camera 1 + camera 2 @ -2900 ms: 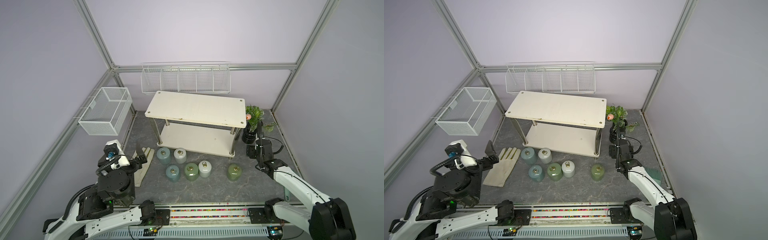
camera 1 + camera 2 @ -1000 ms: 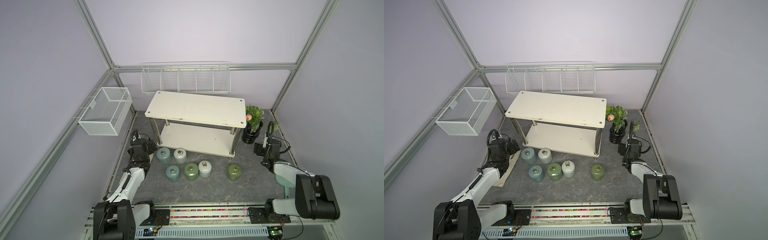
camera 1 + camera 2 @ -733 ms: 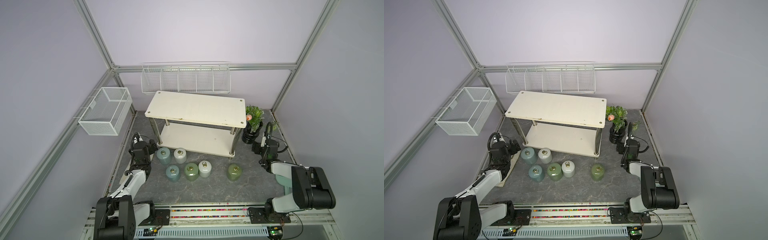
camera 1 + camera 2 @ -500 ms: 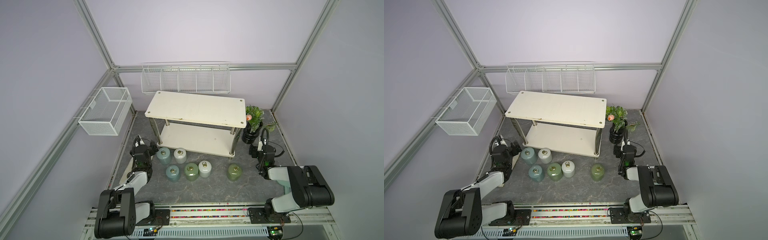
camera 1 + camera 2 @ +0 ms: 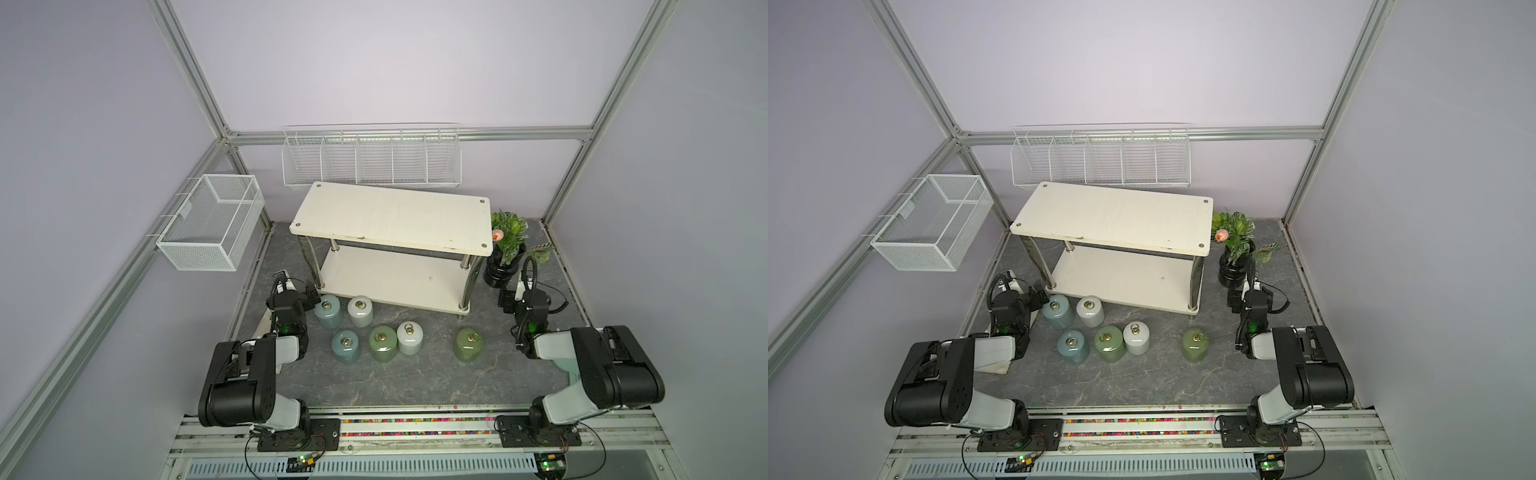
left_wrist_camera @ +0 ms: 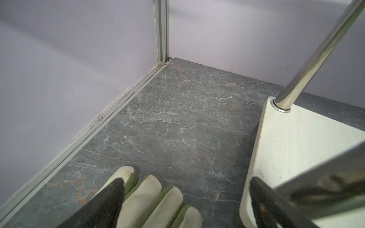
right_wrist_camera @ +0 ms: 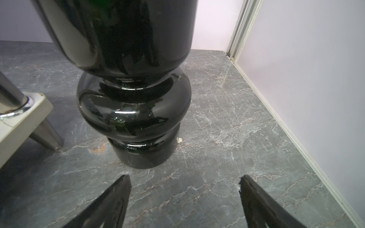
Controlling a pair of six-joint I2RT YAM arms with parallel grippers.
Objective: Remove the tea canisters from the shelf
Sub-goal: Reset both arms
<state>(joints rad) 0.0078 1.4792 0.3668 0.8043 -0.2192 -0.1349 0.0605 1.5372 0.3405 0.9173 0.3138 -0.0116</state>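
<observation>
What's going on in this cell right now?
Nothing is being handled. All six tea canisters stand on the grey tabletop in front of the shelf. Both of its boards look bare, so the removal looks done. Both arms are folded low at the sides. The left gripper is open and empty over a pale glove by the shelf's corner. The right gripper is open and empty, facing the black vase.

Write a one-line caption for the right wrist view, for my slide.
Open right pincer low over the grey floor, facing the black vase, with a corner of the shelf nearby.
</observation>
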